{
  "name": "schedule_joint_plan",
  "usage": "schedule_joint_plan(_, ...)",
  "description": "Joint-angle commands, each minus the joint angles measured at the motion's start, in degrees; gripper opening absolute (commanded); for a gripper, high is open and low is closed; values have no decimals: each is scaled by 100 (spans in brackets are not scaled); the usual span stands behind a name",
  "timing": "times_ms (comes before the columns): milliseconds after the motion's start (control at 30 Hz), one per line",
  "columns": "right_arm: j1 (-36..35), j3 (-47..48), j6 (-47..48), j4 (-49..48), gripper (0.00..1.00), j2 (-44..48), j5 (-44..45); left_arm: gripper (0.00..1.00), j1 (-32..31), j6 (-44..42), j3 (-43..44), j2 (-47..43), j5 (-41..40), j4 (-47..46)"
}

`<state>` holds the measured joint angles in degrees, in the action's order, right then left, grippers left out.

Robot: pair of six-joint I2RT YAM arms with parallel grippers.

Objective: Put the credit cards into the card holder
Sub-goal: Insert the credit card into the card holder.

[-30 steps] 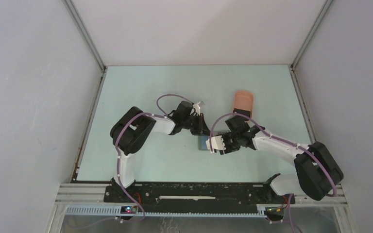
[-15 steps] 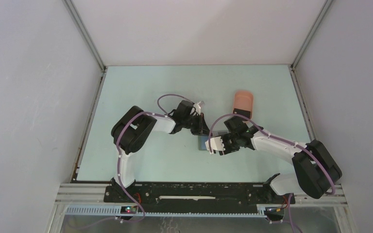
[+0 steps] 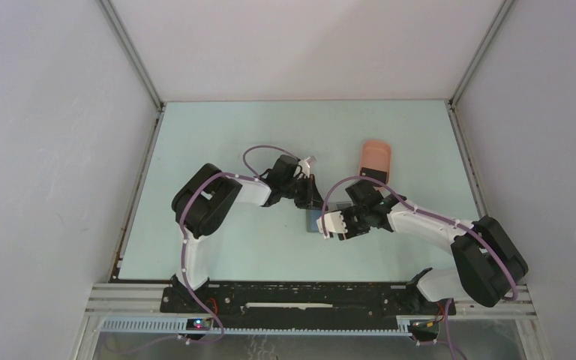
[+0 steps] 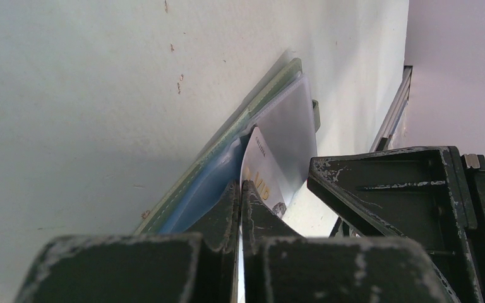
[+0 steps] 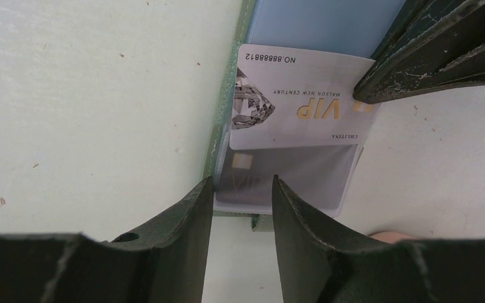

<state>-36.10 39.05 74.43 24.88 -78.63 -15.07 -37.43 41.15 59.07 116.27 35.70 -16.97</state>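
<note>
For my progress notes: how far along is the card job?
Done: the grey-green fold-over card holder lies open; a darker card seems already under its clear pocket. In hand: the left gripper, shut, holds the silvery plastic VIP card at that pocket's mouth; the right gripper stands open beside. Left: slide it in.

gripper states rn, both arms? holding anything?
Left gripper: closed, pinching the silvery-grey plastic VIP card by its edge.
Right gripper: open, holding nothing, jaws apart above the grey-green fold-over card holder.
</note>
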Motion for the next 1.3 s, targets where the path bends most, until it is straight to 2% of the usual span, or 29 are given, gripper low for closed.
schedule_joint_plan(0,-46,147,-31,-111,47,123,-20,2,-23,-173,77,139,-186,429)
schedule_joint_plan(1267,-64,147,-35,-89,47,243,-77,5,-35,-166,39,80,-187,380)
